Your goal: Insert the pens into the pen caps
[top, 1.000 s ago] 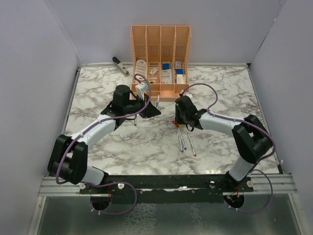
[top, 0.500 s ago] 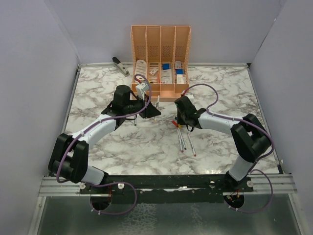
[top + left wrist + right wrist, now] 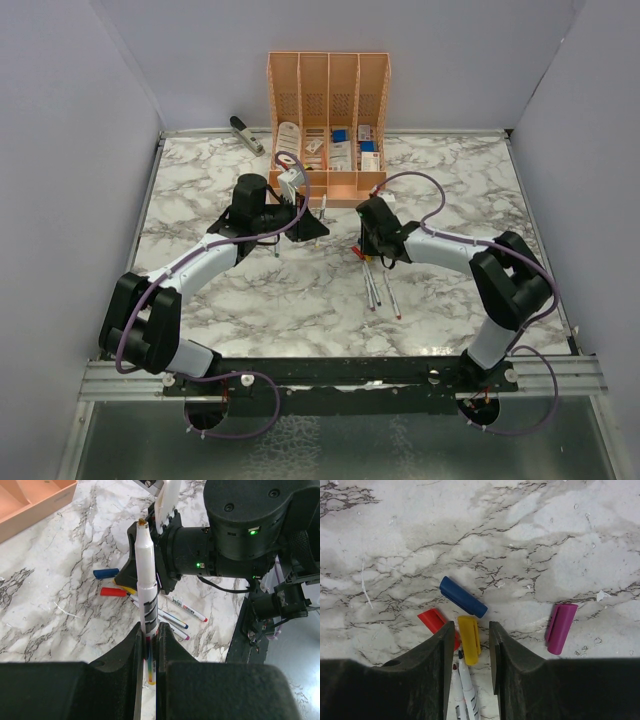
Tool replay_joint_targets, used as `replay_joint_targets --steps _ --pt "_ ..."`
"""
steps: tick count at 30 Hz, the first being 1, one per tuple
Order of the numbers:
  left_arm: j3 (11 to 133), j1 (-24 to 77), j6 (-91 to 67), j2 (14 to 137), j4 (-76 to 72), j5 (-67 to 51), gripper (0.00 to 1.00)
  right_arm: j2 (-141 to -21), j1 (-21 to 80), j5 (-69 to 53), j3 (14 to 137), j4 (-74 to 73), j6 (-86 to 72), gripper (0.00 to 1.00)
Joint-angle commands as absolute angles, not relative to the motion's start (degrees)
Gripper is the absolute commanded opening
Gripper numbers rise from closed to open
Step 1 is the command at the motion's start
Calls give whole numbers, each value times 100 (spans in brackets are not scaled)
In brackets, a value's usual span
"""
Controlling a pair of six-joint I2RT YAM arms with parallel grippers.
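One slim pen (image 3: 146,575) pinched by left pincer (image 3: 148,630); right pincer (image 3: 470,625) spread astride yellow cap (image 3: 469,640)

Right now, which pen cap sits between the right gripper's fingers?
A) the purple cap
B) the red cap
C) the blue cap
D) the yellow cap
D: in the right wrist view the yellow cap lies between the parted fingers of the right gripper, while the blue cap, the red cap and the purple cap lie outside them.
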State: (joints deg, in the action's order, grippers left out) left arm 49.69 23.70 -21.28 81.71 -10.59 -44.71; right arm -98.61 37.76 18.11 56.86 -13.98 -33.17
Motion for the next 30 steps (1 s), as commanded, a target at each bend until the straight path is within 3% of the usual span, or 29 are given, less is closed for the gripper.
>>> replay_joint_targets --steps 1,30 --pt "5085 2364 -2086 8193 -1135 -4487 0 -10094 3753 1741 5844 -1534 -3305 34" --pt "5133 2364 -2189 8420 -1354 -4502 0 -10511 3909 1640 5817 -2630 -3593 29"
